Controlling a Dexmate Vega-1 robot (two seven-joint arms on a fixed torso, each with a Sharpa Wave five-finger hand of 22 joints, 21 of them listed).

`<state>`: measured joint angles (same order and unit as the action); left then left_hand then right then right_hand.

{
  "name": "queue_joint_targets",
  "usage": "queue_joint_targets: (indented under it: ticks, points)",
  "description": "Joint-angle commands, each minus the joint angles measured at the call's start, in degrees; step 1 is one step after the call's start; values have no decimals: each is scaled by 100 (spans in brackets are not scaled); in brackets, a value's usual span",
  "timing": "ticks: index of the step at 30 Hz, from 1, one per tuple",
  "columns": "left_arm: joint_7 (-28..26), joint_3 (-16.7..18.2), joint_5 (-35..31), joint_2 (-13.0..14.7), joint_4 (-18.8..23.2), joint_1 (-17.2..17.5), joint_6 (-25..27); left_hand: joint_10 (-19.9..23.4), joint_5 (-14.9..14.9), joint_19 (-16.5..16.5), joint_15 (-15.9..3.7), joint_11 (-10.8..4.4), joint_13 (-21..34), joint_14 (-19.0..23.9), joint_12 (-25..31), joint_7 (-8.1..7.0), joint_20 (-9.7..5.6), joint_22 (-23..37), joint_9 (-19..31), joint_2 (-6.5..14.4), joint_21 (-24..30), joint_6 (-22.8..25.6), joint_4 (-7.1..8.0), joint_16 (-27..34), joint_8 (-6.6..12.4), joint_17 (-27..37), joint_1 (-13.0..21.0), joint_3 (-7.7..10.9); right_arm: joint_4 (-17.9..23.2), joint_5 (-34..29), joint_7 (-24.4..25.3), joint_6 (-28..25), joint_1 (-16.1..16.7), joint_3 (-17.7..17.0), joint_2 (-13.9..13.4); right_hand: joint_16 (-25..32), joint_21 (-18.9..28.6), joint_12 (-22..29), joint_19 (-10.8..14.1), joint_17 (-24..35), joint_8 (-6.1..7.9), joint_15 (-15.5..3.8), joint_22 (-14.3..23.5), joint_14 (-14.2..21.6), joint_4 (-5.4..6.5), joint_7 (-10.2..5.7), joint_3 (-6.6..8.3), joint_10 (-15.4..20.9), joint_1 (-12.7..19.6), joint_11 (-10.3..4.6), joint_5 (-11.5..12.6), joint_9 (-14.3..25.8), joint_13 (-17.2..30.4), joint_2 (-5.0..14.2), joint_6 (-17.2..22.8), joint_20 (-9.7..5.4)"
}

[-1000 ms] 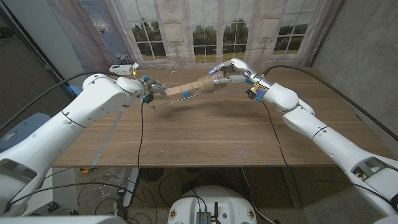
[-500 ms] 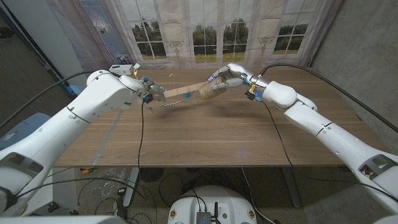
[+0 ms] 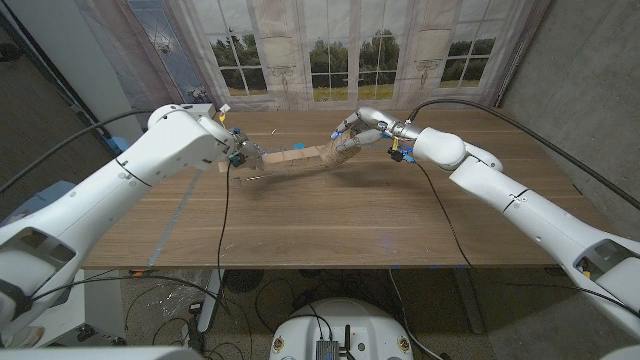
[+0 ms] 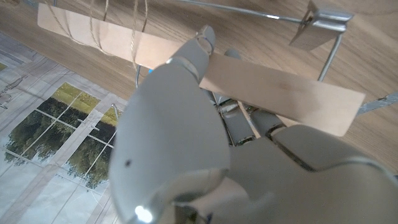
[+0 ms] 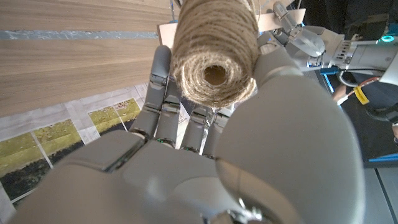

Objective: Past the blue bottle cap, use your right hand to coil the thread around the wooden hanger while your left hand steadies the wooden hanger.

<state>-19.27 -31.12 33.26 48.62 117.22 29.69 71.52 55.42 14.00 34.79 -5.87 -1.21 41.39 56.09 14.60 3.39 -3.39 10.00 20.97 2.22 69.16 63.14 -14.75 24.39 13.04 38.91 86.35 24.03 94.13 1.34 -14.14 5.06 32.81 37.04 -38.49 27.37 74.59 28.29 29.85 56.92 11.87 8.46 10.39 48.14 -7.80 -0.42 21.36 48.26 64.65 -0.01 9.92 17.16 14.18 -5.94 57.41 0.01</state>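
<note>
A few loops of thread (image 4: 118, 28) already circle the wooden hanger (image 4: 249, 81), gripped by the left hand (image 4: 205, 155). The right hand (image 5: 205, 143) clasps the spool (image 5: 214, 53); more coiling likely remains.

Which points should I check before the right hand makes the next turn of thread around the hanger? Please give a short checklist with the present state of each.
1. Left hand grips the wooden hanger: ok, its fingers are closed on the bar.
2. Right hand holds the spool of thread: ok.
3. Thread already coiled on the hanger: ok, several loose turns cross the bar.
4. Hanger lifted above the table: ok, it casts a shadow beneath.
5. Thread taut between spool and hanger: cannot tell.
6. Coils lie past the blue bottle cap: cannot tell; the cap cannot be made out.
</note>
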Motion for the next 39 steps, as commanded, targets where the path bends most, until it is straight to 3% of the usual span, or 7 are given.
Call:
queue_joint_targets:
  ticks: [1,17,25,28,30,35,39]
  points:
    - [337,-513,-289,-6,-293,-413,325,1,42,47,-368,38,-4,285,-15,64,-788,13,1,140,7,24,477,39,-5,24,71,534,315,-492,-392,-1186,-457,499,31,-29,37,18,-325,15,-2,-2154,5,1501,-6,-20,53,152,1517,3,33,30,1245,1498,47,-1040]
    - [520,-1115,-690,-158,-685,-887,773,-73,52,107,-389,65,-34,247,-78,80,-807,22,22,157,30,-83,490,-10,-95,-25,31,518,606,-1551,-504,-3142,-1005,1278,201,-62,49,-42,-400,12,-13,-2154,-6,1512,-3,-22,66,140,1511,11,27,28,1206,1505,36,-1008]
    - [722,-1346,-727,-135,-788,-1102,847,-350,-51,137,-369,118,-91,-2,-206,57,-809,-7,40,-21,3,-472,512,-92,-238,-95,-132,275,608,-1881,-485,-3668,-1137,1539,285,-234,33,-148,-500,-143,-54,-2164,-24,1407,-29,-49,95,65,1528,-18,10,18,1132,1494,-55,-959]
    - [848,-1554,-723,-85,-829,-1267,847,-745,-107,-50,-415,154,-206,-238,-314,56,-570,-19,22,3,-70,-949,621,-324,-304,-271,-393,182,621,-1997,-522,-3876,-1201,1642,309,-451,17,-260,-574,-362,-91,-2165,-35,1293,12,-106,73,-45,1425,0,7,-2,1061,1465,-206,-876]
    - [962,-1669,-749,-54,-842,-1353,837,-1094,-166,-222,-272,175,-339,-627,-360,-13,-259,-30,-11,84,-145,-1440,698,-699,-278,-590,-739,183,617,-2033,-557,-3989,-1238,1690,327,-657,8,-314,-596,-546,-100,-2152,-40,1127,61,-123,53,-74,1308,4,6,-20,1014,1441,-284,-801]
    - [996,-1904,-674,-9,-862,-1547,847,-1643,-273,-404,181,192,-524,-1299,-404,-145,93,-55,-110,-91,-366,-2153,747,-1196,-292,-1050,-1291,156,601,-2076,-662,-4155,-1328,1795,337,-1032,-57,-587,-614,-958,-114,-2128,-60,874,157,-200,-78,-386,934,-39,-5,-93,877,1320,-517,-592]
    - [1183,-2127,-652,49,-875,-1740,841,-2214,-326,-834,517,282,-671,-2085,-429,-211,647,-39,-253,-131,-671,-2787,728,-1373,-288,-1286,-1550,126,618,-2130,-670,-4296,-1365,1857,340,-1246,-202,-821,-634,-1153,-128,-2007,-84,520,265,-212,-239,-659,574,-53,17,-168,776,1247,-790,-440]
